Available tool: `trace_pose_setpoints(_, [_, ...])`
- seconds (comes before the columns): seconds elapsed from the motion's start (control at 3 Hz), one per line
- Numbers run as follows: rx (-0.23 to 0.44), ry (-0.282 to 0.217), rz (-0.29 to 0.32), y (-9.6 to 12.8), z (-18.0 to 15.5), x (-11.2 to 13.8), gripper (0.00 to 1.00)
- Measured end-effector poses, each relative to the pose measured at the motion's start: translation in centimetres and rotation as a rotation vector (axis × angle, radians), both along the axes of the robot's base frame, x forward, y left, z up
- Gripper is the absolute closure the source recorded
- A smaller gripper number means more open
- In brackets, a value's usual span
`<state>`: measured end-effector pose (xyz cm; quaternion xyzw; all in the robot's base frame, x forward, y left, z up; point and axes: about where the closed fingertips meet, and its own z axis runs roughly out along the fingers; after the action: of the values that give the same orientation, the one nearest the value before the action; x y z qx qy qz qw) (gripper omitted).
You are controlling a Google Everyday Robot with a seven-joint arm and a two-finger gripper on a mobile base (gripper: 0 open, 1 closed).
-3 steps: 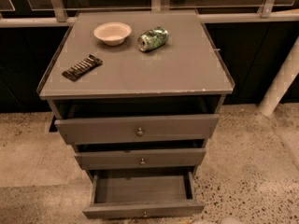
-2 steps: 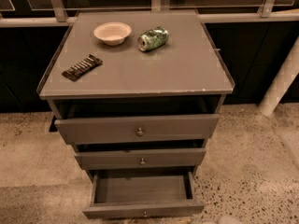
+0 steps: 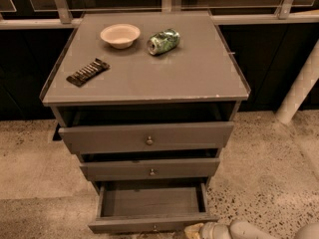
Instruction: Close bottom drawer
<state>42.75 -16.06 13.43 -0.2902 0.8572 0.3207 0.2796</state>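
The bottom drawer (image 3: 152, 208) is the lowest of three grey-brown drawers in a small cabinet. It is pulled well out, and its shallow box looks empty. Its slim front panel (image 3: 149, 225) lies at the lower edge of the view, with a small knob (image 3: 155, 227) at its middle. My gripper (image 3: 199, 230) comes in from the bottom right on a pale grey arm (image 3: 249, 230). It is close to the right end of the drawer's front panel, and I cannot tell whether it touches it.
The middle drawer (image 3: 152, 169) and top drawer (image 3: 147, 137) stand slightly out. On the cabinet top (image 3: 189, 73) are a pale bowl (image 3: 120, 35), a crushed green can (image 3: 163, 41) and a dark snack bar (image 3: 87, 72). A white pole (image 3: 299, 91) leans at right. The floor is speckled.
The arm and gripper have come into view at the bottom right, beside the bottom drawer's front. The drawers and the things on top have not moved.
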Motion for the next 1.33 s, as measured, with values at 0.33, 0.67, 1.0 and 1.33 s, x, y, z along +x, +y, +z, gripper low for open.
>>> trace_pose_setpoints(0.33, [-0.020,-0.077,-0.051,-1.3,1.2,2.1,1.00])
trace_pose_setpoints(0.67, [-0.034,-0.124,-0.067,-1.7,2.1,3.0,1.00])
trace_pose_setpoints(1.0, [-0.068,-0.220,-0.117,-2.6,3.7,5.8,1.00])
trace_pose_setpoints(1.33, [-0.068,-0.220,-0.118,-2.6,3.7,5.8,1.00])
